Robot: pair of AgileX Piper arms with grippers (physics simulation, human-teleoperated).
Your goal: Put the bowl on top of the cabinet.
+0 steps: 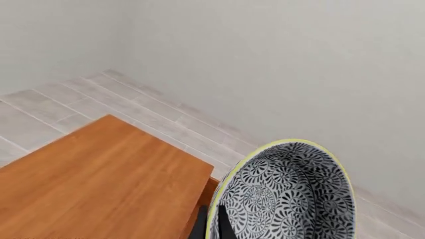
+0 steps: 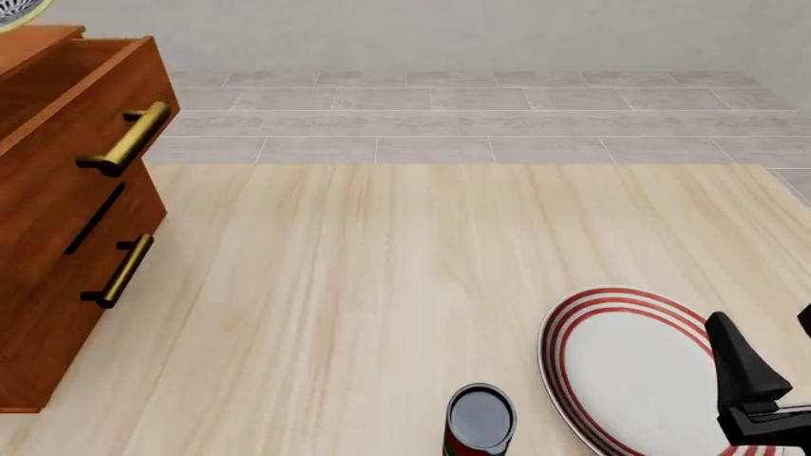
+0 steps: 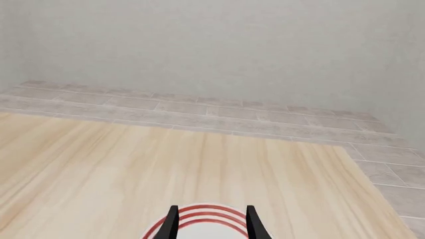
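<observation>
The black-and-white floral bowl with its pale yellow rim hangs tilted in the air, just past the edge of the cabinet's flat reddish-brown top. My left gripper is shut on the bowl's rim, one dark finger inside and one outside. In the front view the cabinet stands at the left, with only a sliver of the bowl showing at the top-left corner above it. The left arm itself is out of that view. My right gripper is open, low over the plate.
A flat white plate with red rings lies at the table's near right, under my right gripper. A dark can stands at the front edge, left of the plate. Brass bar handles stick out from the cabinet's drawers towards the table.
</observation>
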